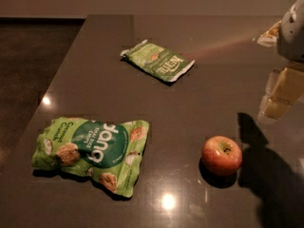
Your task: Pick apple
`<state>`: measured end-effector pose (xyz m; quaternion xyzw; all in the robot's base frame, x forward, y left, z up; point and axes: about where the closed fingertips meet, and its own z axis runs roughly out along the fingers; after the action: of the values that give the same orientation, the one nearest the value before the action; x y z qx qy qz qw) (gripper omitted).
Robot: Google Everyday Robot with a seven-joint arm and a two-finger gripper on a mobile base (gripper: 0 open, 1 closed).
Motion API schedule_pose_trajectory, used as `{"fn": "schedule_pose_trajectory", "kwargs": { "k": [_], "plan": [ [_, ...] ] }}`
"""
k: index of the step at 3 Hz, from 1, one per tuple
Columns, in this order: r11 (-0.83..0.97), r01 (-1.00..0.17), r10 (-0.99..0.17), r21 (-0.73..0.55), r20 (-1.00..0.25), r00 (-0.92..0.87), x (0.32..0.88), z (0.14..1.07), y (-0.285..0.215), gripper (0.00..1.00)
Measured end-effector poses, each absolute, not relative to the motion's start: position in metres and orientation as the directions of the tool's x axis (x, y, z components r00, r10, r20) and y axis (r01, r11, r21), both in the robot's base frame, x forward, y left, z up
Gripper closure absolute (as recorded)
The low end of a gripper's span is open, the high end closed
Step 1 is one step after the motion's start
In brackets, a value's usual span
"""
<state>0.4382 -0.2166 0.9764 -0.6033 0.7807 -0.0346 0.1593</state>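
The apple (221,155) is small, round and red-orange with a yellowish patch at its stem dimple. It stands upright on the dark grey table (109,61), right of centre near the front. My gripper (280,96) is at the right edge of the view, above and to the right of the apple, well apart from it. Its pale finger (284,91) points down toward the table. The gripper's shadow falls on the table just right of the apple.
A large green snack bag (92,152) lies flat at the front left. A smaller green packet (159,61) lies further back near the middle. The table's left edge (57,80) runs diagonally, with dark floor (28,65) beyond.
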Motion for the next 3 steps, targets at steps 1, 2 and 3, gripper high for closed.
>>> {"fn": "schedule_pose_trajectory", "kwargs": {
  "k": [1, 2, 3],
  "plan": [
    [0.27, -0.93, -0.953, -0.248, -0.208, -0.222, 0.439, 0.977, -0.216, 0.0],
    [0.282, -0.94, -0.946, -0.191, -0.216, -0.24, 0.434, 0.963, -0.215, 0.0],
    [0.288, -0.949, -0.935, -0.131, -0.251, -0.249, 0.417, 0.948, -0.207, 0.0]
  ]
}}
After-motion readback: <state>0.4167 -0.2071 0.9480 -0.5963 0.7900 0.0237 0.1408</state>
